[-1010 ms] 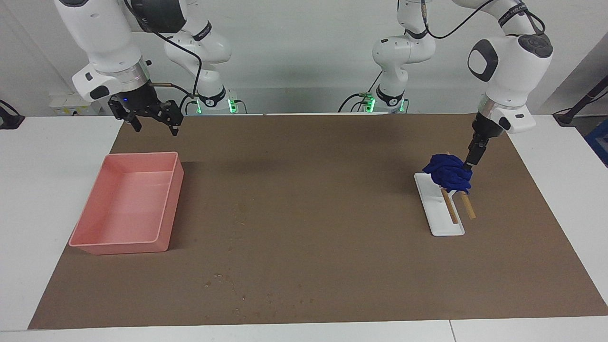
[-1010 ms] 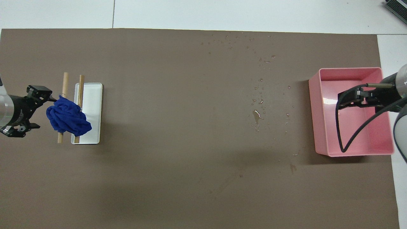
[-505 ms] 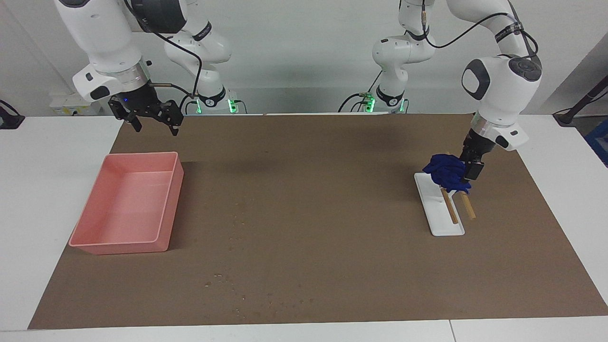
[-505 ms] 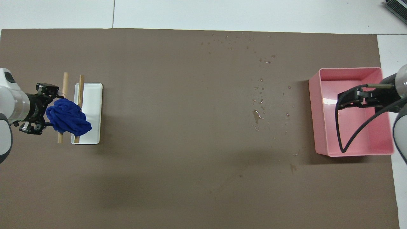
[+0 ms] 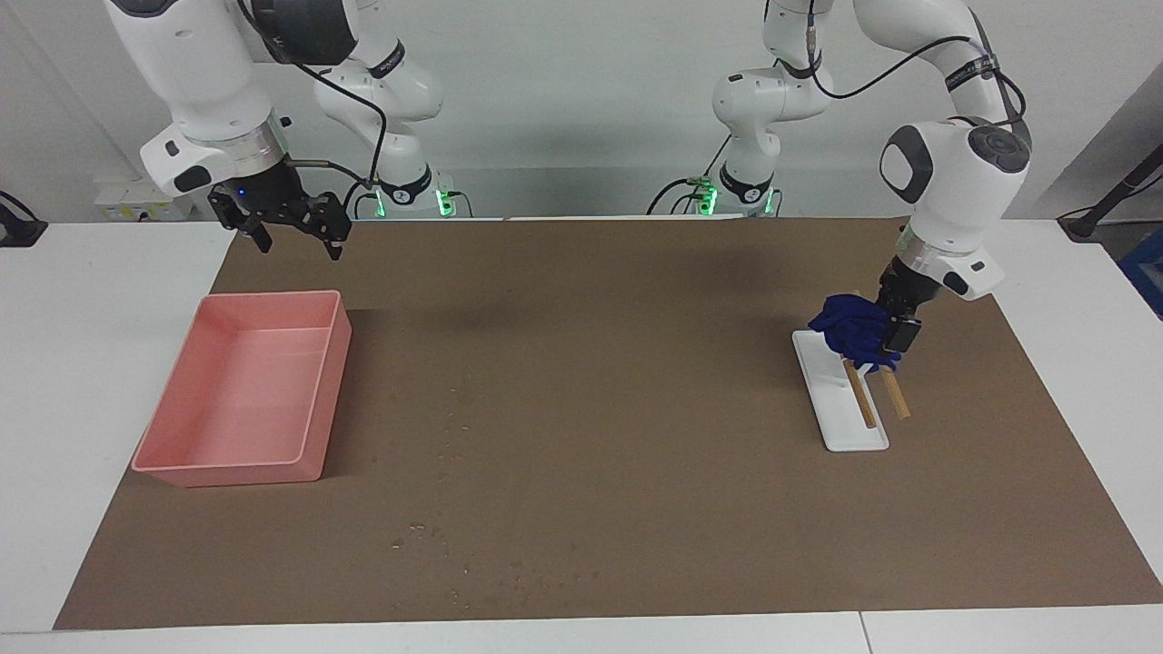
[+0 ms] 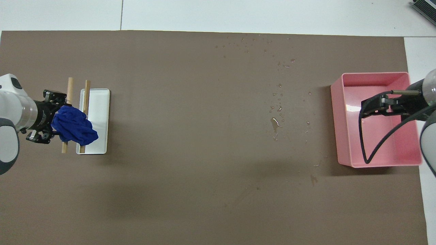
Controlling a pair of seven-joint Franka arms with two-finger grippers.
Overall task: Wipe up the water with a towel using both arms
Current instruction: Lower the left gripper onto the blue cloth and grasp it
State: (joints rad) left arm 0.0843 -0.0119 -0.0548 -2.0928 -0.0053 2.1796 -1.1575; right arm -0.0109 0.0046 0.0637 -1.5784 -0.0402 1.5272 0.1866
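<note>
Left gripper point(image 5: 886, 329) against crumpled soft blue towel point(image 5: 852, 329) on wooden rods; jaw state unclear. Right gripper point(image 5: 295, 234) waited, jaws spread, above table near smooth pink tray point(image 5: 318, 400).

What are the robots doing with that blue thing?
The left gripper is down at the blue towel, which sits bunched on two wooden rods over a small white tray. It looks ready to grab the towel. The water lies as little drops on the brown mat, not wiped yet. The right gripper waits open in the air near the pink tray.
</note>
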